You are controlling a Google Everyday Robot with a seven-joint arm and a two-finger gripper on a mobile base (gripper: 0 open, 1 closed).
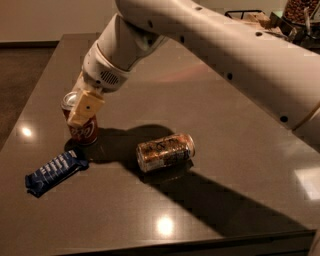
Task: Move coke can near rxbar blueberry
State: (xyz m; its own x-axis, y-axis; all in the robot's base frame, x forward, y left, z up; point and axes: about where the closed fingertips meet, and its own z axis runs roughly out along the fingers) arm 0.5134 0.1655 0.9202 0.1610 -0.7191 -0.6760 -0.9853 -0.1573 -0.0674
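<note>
The coke can [85,131], red with white script and a silver top, stands upright on the dark table at the left. My gripper [82,107] is opening around its upper half, one tan finger [86,109] across the front. The rxbar blueberry [55,170], a flat navy wrapper with white text, lies just left and in front of the can, its right end close to the can's base.
A gold-and-brown patterned can [165,152] lies on its side to the right of the coke can. My white arm [225,45] reaches in from the upper right. The table's front edge [175,245] runs along the bottom; clutter stands at the back right [295,15].
</note>
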